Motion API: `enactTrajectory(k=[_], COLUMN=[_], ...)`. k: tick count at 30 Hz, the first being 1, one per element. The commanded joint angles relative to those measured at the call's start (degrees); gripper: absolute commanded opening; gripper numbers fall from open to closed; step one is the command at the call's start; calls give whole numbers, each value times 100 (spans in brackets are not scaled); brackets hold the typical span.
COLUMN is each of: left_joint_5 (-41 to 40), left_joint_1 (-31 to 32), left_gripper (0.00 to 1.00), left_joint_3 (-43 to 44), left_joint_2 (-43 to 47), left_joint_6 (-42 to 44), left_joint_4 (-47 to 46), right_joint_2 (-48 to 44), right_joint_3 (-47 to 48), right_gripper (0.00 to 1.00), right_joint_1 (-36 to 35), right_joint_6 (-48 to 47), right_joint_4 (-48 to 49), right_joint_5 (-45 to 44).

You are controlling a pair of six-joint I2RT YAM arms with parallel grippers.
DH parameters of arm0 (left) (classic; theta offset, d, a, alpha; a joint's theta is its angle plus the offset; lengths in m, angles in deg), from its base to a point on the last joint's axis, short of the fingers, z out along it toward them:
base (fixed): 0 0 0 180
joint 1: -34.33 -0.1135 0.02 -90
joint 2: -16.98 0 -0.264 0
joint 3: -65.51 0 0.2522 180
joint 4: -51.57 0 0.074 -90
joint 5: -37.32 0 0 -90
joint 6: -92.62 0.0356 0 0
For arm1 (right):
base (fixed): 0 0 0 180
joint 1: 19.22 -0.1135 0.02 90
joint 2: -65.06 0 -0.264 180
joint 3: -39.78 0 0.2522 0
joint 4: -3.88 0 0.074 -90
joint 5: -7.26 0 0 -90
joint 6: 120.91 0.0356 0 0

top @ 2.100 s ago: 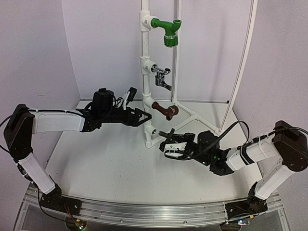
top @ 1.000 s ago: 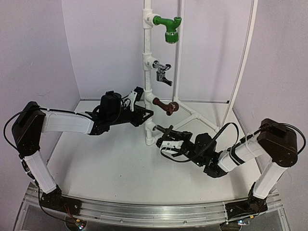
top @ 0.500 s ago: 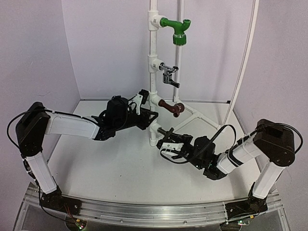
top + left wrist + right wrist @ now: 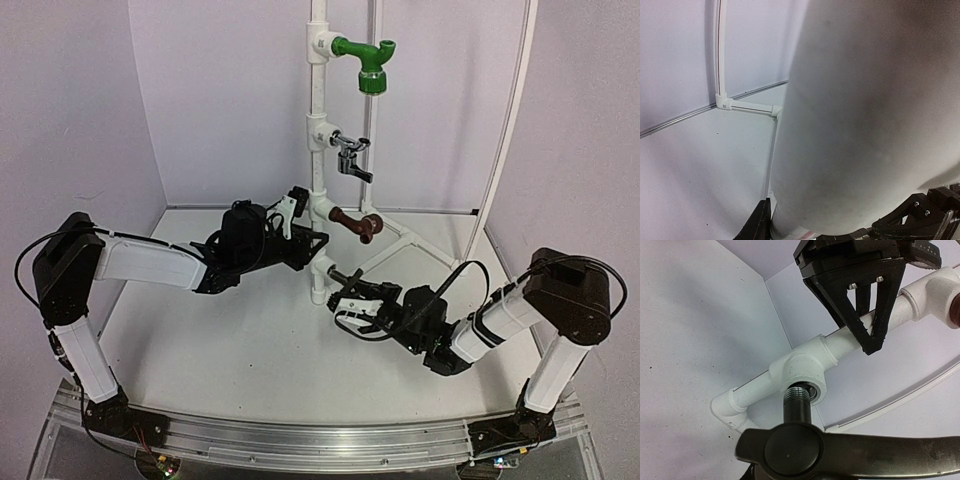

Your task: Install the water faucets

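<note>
On the worktop (image 4: 230,340), at the left, the left arm reaches in towards the white upright pipe (image 4: 318,100). The left gripper (image 4: 316,244) is closed around this pipe, one finger on each side, just above the lowest fitting (image 4: 800,367). In the left wrist view the pipe fills most of the frame and passes between the two fingers (image 4: 760,222).

Three faucets are seated in side outlets of the pipe, all pointing to the right. From top to bottom they are the green faucet (image 4: 365,60), the silver faucet (image 4: 350,155) and the brown faucet (image 4: 352,222).

Below the brown faucet, the dark faucet (image 4: 800,440) is held level with the lowest fitting. Its threaded end sits at the mouth of the outlet, and the threads are visible outside it. Its lever handle lies crosswise in the right wrist view.

To the right, the right gripper (image 4: 347,295) is clamped on the dark faucet. The right arm extends low over the worktop from the right side.
</note>
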Motion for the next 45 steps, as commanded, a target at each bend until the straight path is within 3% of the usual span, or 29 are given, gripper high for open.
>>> enactTrajectory(k=[1, 20, 45], left_joint_5=[113, 61, -101], left_joint_1=[39, 170, 350], left_gripper=[0, 0, 0], left_joint_3=[-38, -41, -172], left_joint_2=[9, -73, -123], left_joint_6=[-734, -825, -843], left_joint_4=[-159, -200, -316], right_joint_2=[35, 250, 49], right_joint_3=[215, 520, 543], right_gripper=[0, 0, 0], right_joint_1=[48, 158, 157], right_joint_6=[178, 653, 3581], right_joint_4=[397, 291, 4], right_joint_5=[-56, -79, -93])
